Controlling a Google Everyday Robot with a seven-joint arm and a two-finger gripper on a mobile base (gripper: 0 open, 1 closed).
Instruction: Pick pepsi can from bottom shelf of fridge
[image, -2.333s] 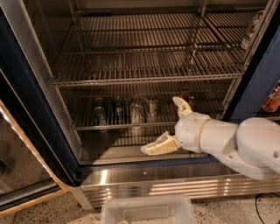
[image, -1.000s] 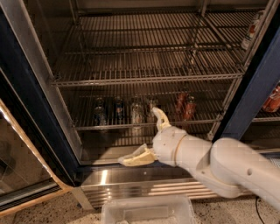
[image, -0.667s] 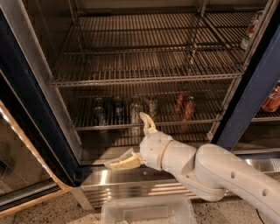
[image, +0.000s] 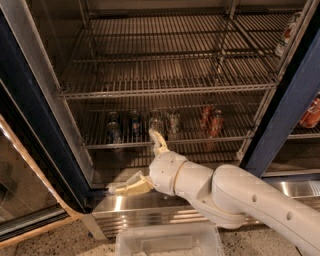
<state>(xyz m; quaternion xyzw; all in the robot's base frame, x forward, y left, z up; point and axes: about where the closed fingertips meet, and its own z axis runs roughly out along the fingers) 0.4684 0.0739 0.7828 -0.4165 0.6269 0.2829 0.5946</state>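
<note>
Approach, I judge: inside the fridge (image: 20, 115), the pepsi can (image: 135, 126) stands second from left on the bottom shelf (image: 100, 145). The gripper (image: 131, 161) hangs at its six o'clock, outside the rail, fingers spread wide. Next it should rise and reach in. The can's label is unreadable, and the arm is cut off at right.

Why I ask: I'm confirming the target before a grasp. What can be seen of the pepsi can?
The pepsi can is small, dark blue with a paler top, apparently metal. It stands upright on the bottom shelf of the fridge, second from the left in the row, between a dark can and a silvery can. Nothing holds it: the gripper, open, hangs in front of the shelf, lower and slightly right of it.
</note>
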